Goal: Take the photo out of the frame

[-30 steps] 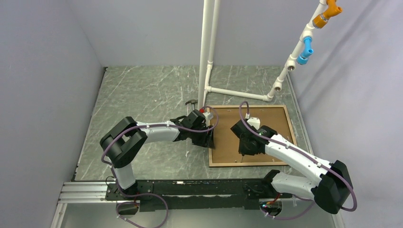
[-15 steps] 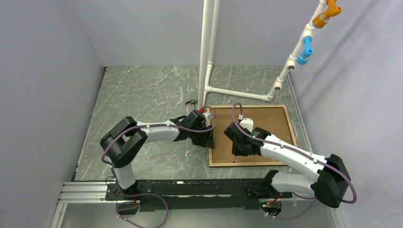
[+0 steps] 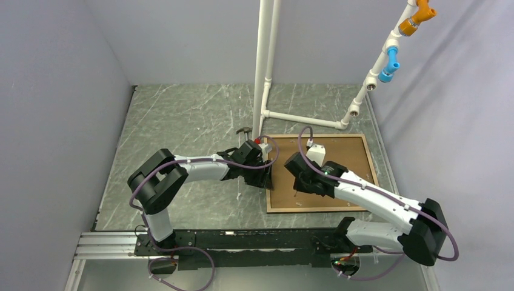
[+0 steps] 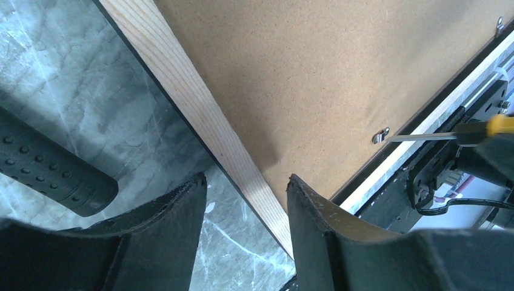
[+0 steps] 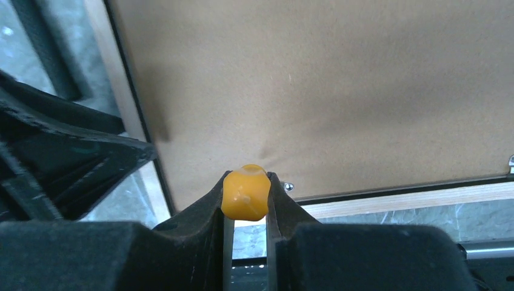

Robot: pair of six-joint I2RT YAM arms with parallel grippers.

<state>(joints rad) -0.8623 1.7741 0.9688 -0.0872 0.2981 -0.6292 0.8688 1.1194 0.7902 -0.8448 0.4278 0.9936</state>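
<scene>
marble tabletop (image 3: 182, 121) lies under both my grippers. on it the frame (image 4: 200, 115) rests face down, its pale wooden left rail running between my left fingers. the photo (image 4: 315, 73) sits inside it with only its brown board back showing, spread out beyond my right fingertips. my left gripper (image 4: 245, 182) is released, one finger either side of the rail with gaps showing. my right gripper (image 5: 245, 179) is clenched on a yellow-handled screwdriver (image 5: 245, 195), its blade just ahead of my fingers at a small metal retaining tab (image 4: 380, 134). i judge that tab needs turning off the board: keep the blade low, lever gently, and close my left on the rail so nothing skids.
</scene>
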